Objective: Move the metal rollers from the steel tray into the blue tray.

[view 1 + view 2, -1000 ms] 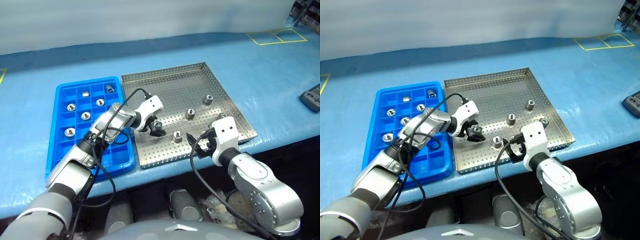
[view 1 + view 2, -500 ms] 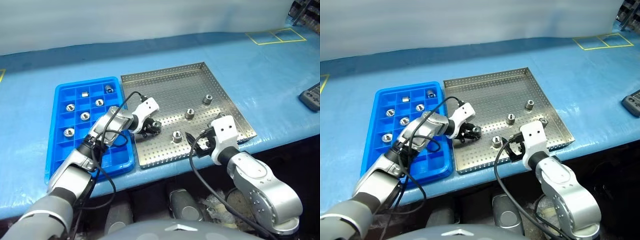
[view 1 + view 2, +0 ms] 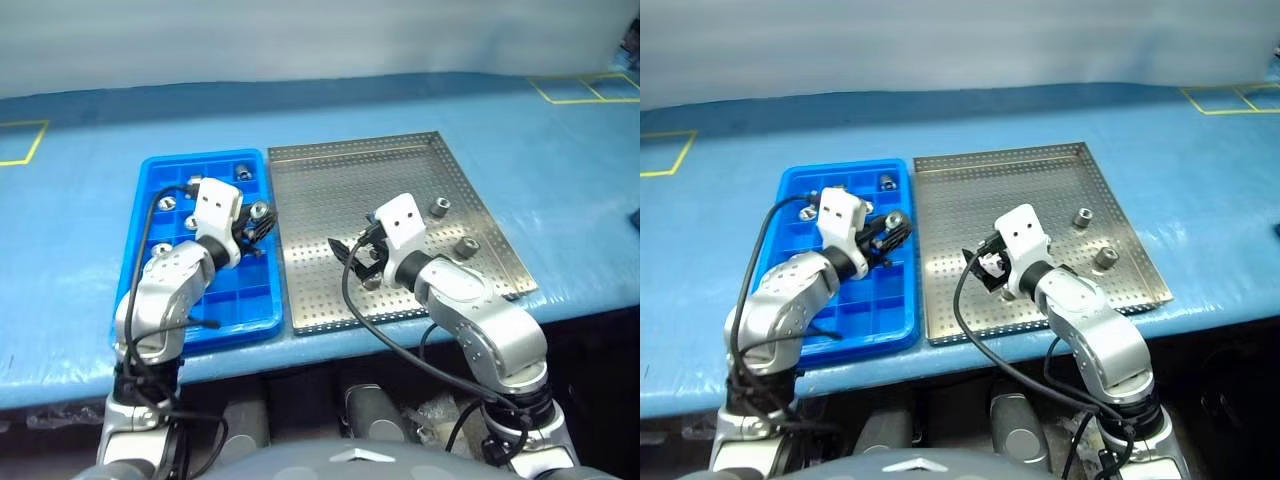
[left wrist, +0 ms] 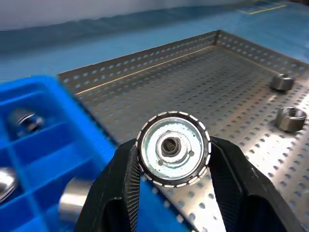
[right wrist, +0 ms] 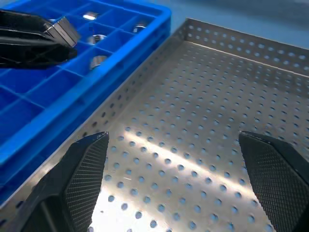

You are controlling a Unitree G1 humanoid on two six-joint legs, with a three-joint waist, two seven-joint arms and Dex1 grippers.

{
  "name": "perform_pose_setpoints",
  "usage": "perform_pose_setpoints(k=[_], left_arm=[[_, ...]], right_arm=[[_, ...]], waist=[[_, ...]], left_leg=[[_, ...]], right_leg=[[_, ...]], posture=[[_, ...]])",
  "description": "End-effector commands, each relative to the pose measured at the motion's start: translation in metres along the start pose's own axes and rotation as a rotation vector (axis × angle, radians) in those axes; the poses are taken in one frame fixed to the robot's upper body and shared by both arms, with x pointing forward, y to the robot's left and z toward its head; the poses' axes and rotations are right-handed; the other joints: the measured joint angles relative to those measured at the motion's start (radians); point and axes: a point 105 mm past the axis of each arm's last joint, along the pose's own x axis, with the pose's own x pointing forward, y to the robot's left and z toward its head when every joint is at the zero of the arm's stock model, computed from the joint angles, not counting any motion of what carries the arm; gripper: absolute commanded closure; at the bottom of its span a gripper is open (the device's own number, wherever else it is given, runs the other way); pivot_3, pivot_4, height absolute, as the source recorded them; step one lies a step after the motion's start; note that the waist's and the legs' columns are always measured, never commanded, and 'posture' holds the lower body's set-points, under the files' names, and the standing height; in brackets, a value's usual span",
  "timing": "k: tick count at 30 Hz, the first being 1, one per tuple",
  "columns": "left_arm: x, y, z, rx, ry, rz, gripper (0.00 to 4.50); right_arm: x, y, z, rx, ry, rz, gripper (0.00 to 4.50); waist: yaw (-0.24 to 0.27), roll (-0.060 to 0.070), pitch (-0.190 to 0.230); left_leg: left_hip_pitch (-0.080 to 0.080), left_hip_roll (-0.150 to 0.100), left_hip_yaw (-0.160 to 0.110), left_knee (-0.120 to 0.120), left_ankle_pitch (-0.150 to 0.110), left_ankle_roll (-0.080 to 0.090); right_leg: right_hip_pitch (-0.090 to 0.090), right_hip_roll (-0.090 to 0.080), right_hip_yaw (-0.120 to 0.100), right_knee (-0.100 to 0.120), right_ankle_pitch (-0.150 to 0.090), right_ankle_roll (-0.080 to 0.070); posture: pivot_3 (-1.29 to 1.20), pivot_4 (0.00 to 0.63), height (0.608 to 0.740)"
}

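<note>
Left tool [image 4: 174, 154] grips a roller [image 4: 173, 148] over the blue tray [image 3: 165, 330].

The left gripper [image 3: 254, 226] is clamped on a metal roller [image 4: 173, 148], one black finger on each side of it, its flat face turned toward the wrist. That arm's forearm is bent in at the elbow, the wrist pointing toward 2 o'clock. The right gripper [image 3: 352, 262] stands with its fingers [image 5: 82, 166] spread wide, nothing between them, pointing toward 10 o'clock.
</note>
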Motion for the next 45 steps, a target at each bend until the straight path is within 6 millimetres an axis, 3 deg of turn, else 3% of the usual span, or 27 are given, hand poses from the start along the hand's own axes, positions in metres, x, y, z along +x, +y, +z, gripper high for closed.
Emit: perform_pose_setpoints(k=[1, 9, 19, 25, 27, 30, 33, 39, 45], left_arm=[[-0.028, 0.011, 0.013, 0.087, -0.066, 0.122, 2.70], [-0.061, 0.015, -0.012, 0.044, 0.030, 0.207, 2.70], [-0.060, 0.018, -0.049, -0.061, 0.203, 0.262, 2.70], [-0.051, 0.020, -0.045, -0.084, 0.185, 0.248, 0.65], [-0.045, 0.013, -0.033, -0.061, 0.135, 0.195, 0.03], [-0.031, -0.010, 0.006, -0.047, -0.011, -0.006, 0.03], [-0.017, -0.031, 0.027, 0.002, -0.052, -0.195, 0.03], [0.021, -0.076, 0.025, 0.100, 0.060, -0.529, 0.03], [0.045, -0.114, 0.005, 0.209, 0.158, -0.747, 0.03]], right_arm=[[0.004, 0.019, 0.016, -0.041, -0.080, 0.146, 0.00], [-0.004, 0.062, 0.020, -0.071, -0.134, 0.467, 0.00], [0.000, 0.053, 0.016, -0.069, -0.111, 0.415, 0.00], [-0.006, 0.045, 0.011, -0.041, -0.106, 0.349, 0.00], [-0.009, 0.042, 0.011, -0.037, -0.111, 0.325, 0.00], [-0.022, 0.029, 0.012, -0.027, -0.124, 0.250, 0.00], [-0.034, 0.017, 0.007, -0.026, -0.104, 0.178, 0.00], [-0.062, -0.009, -0.017, -0.004, -0.012, -0.005, 0.00], [-0.089, -0.014, -0.036, 0.037, 0.051, -0.115, 0.00]], waist=[[0.024, 0.000, 0.000], [0.083, 0.000, 0.000], [0.097, -0.001, 0.000], [0.092, 0.000, -0.001], [0.088, 0.000, -0.001], [0.092, -0.001, 0.000], [0.089, -0.001, -0.001], [0.061, 0.000, -0.001], [-0.003, 0.000, -0.001]], left_leg=[[0.000, 0.000, 0.000, 0.000, 0.000, 0.000], [0.001, 0.000, 0.000, 0.001, 0.000, 0.000], [0.001, 0.001, 0.000, 0.001, 0.001, 0.000], [0.002, 0.001, 0.000, 0.001, 0.001, 0.000], [0.002, 0.002, 0.000, 0.001, 0.001, 0.000], [0.000, 0.002, 0.000, 0.001, 0.001, 0.000], [-0.001, 0.001, -0.001, 0.002, 0.001, 0.000], [0.000, 0.000, 0.001, 0.002, 0.001, 0.000], [-0.001, 0.000, 0.001, 0.002, 0.000, 0.001]], right_leg=[[0.000, -0.001, -0.001, -0.001, 0.000, 0.000], [0.002, -0.002, -0.003, -0.002, -0.001, -0.003], [0.002, -0.001, -0.004, -0.001, -0.004, -0.007], [0.003, -0.001, -0.004, -0.001, -0.004, -0.007], [0.002, -0.001, -0.003, -0.001, -0.004, -0.007], [0.002, 0.000, -0.004, -0.001, -0.004, -0.007], [0.002, -0.001, -0.004, -0.002, -0.004, -0.007], [0.002, -0.001, -0.003, -0.002, -0.004, -0.006], [0.001, 0.000, -0.001, -0.002, -0.004, -0.006]], posture=[[0.11, 0.150, 0.740], [0.18, 0.150, 0.740], [0.16, 0.150, 0.740], [0.12, 0.150, 0.740], [0.10, 0.150, 0.740], [0.07, 0.150, 0.740], [0.02, 0.150, 0.740], [-0.08, 0.150, 0.740], [-0.21, 0.150, 0.740]])
